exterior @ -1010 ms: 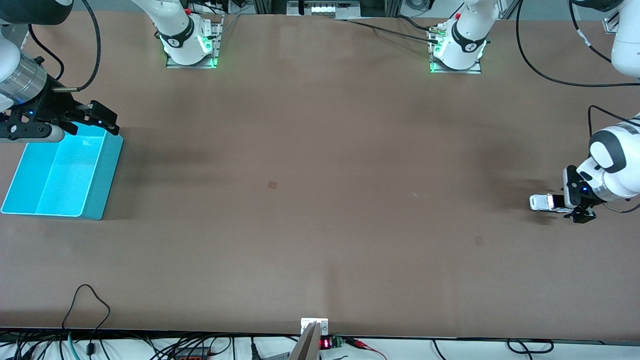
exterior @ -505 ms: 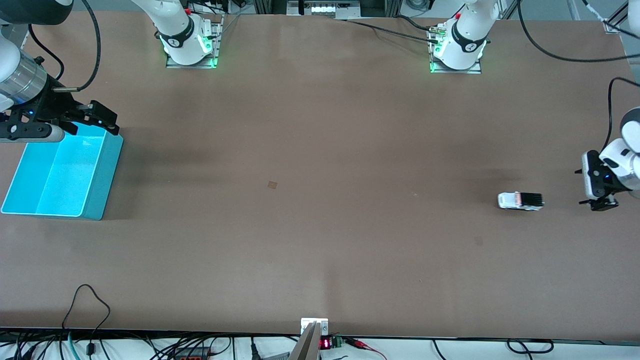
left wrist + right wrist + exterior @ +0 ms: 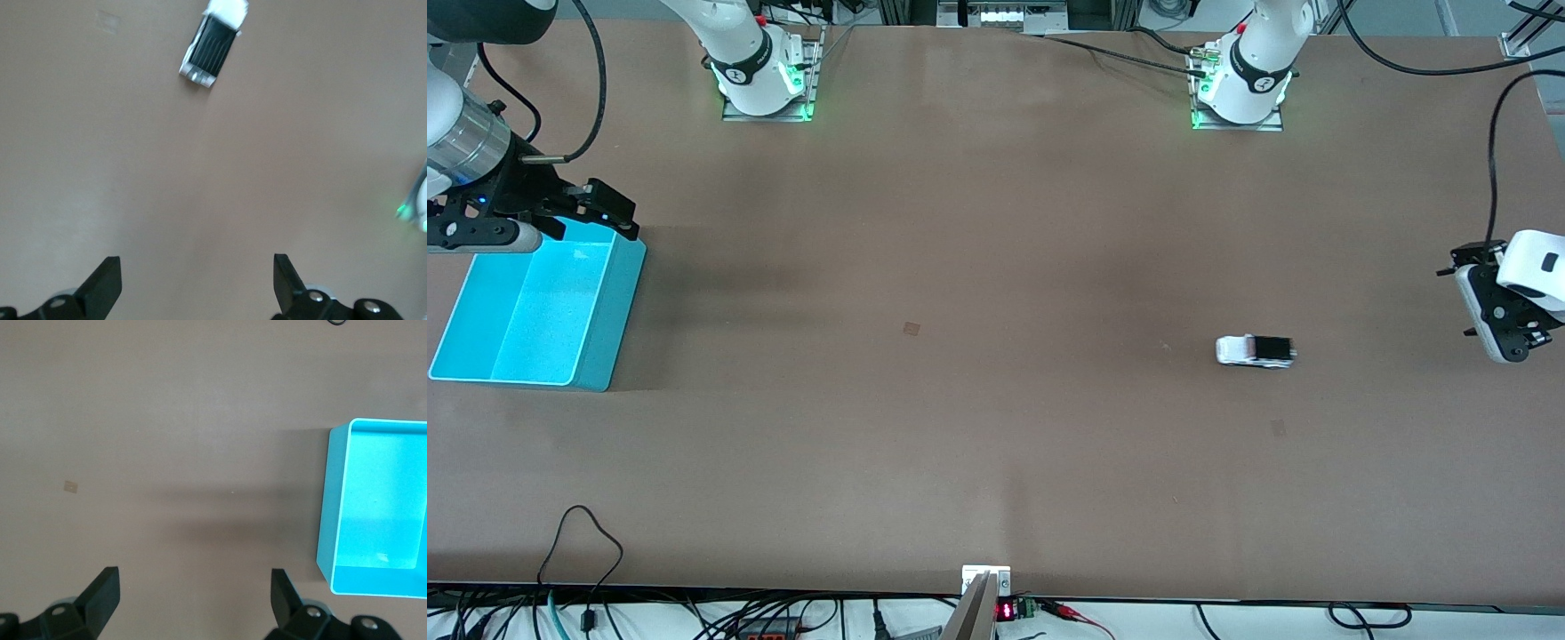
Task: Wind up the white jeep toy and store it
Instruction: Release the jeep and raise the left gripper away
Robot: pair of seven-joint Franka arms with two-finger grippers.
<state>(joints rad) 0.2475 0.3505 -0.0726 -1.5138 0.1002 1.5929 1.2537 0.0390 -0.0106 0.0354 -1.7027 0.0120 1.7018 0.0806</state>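
Observation:
The white jeep toy (image 3: 1256, 351), white with a black rear, stands free on the brown table toward the left arm's end. It also shows in the left wrist view (image 3: 210, 50). My left gripper (image 3: 1480, 300) is open and empty, up in the air at the table's left-arm end, well apart from the jeep; its jaws stand wide in its wrist view (image 3: 197, 287). My right gripper (image 3: 609, 209) is open and empty over the edge of the blue bin (image 3: 618, 320), where that arm waits. The bin's inside shows empty in the right wrist view (image 3: 340, 520).
Two small square marks lie on the table (image 3: 911, 328) (image 3: 1279, 428). The arm bases (image 3: 765, 84) (image 3: 1240, 93) stand along the edge farthest from the front camera. Cables and a small box (image 3: 985, 578) line the nearest edge.
The left gripper has lifted away toward the table's end. The jeep has rolled across the table toward the right arm's end. The right arm has not moved.

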